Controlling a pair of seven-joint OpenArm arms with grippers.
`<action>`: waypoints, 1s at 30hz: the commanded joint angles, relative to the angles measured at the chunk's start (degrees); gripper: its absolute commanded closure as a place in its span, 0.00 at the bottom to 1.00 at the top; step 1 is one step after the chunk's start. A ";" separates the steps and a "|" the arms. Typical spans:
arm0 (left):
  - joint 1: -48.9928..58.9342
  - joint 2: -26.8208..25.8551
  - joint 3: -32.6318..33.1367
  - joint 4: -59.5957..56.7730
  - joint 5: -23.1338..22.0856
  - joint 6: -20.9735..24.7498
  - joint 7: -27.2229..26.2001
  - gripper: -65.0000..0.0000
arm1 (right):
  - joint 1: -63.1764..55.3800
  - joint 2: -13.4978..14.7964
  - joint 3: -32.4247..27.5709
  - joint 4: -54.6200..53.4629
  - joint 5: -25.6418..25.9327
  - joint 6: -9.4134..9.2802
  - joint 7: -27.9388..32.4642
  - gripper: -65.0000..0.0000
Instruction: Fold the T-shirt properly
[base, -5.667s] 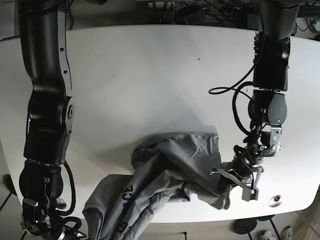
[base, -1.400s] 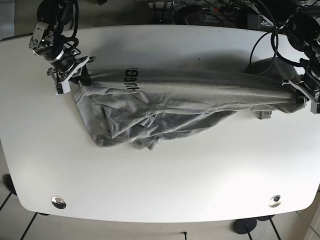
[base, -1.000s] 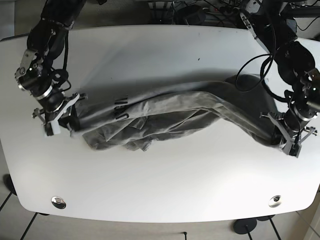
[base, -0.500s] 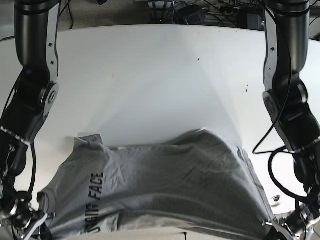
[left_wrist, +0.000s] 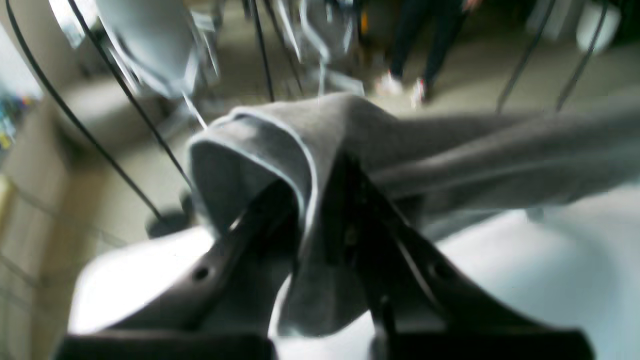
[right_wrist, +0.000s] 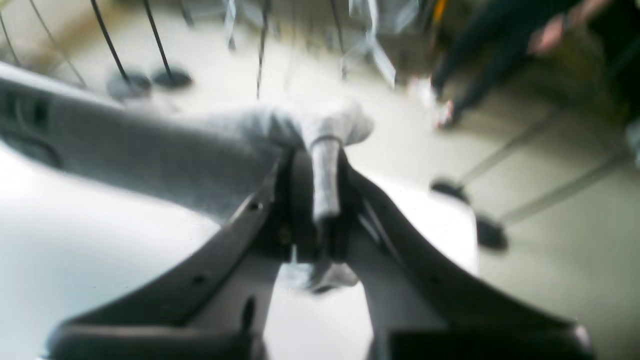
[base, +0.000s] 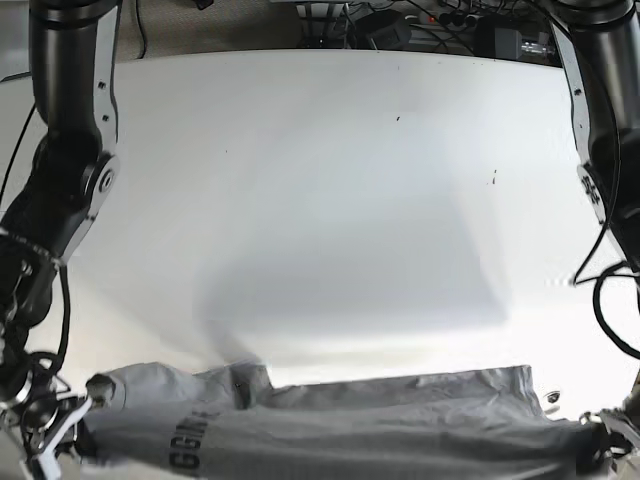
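Two grippers, both clamped on cloth. At the near left corner of the base view your right gripper (base: 62, 432) pinches a bunched corner of the grey T-shirt (base: 340, 428); its wrist view shows the jaws closed tight on a narrow fold (right_wrist: 325, 180). That arm reaches down the left edge, forearm nearly straight. The shirt stretches taut along the near edge of the white table (base: 320, 200), lettering toward the left. At the near right, your left gripper (left_wrist: 320, 210) grips a hemmed edge, the jaws nearly shut on the thick fabric; that arm drops down the right edge.
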 joint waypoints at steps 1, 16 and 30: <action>3.14 -2.05 -0.26 3.93 -3.79 -0.03 -1.91 0.99 | -5.77 -0.56 2.20 5.62 0.89 -0.23 1.62 0.97; 58.18 2.52 -25.32 29.16 -10.03 -0.03 -1.82 0.99 | -58.17 -12.51 17.50 24.26 0.89 4.12 1.97 0.97; 71.36 4.10 -28.57 29.78 -9.68 -0.03 -1.91 0.99 | -66.79 -13.31 18.46 25.49 0.98 4.12 1.70 0.88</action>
